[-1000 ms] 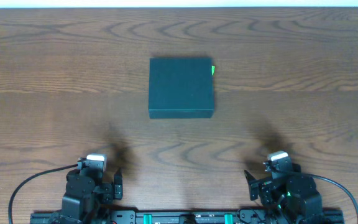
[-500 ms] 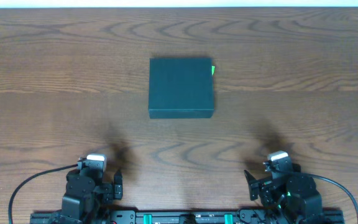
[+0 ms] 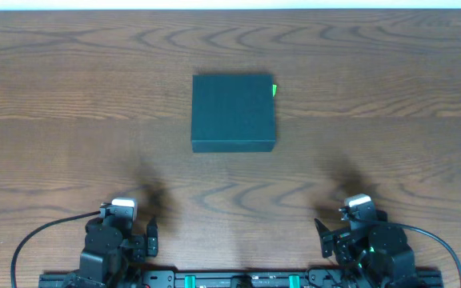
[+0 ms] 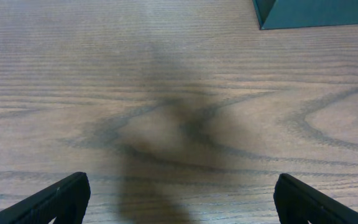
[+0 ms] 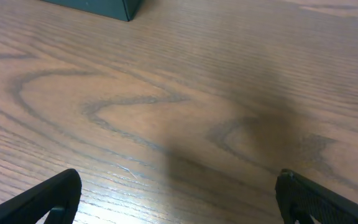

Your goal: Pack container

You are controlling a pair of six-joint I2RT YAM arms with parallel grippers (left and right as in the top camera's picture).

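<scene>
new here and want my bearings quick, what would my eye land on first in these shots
The dark teal container sits, apparently closed, in the middle of the wood-grain table, with a small bright green tab showing at its far right corner. The left tool and right tool are at the near edge, both open and empty.

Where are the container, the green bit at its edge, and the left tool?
container (image 3: 233,112): overhead view, middle of its closed top.
green bit (image 3: 274,90): overhead view, the sliver showing at the container's far right edge.
left tool (image 4: 182,183): left wrist view, midway between its spread fingertips.
</scene>
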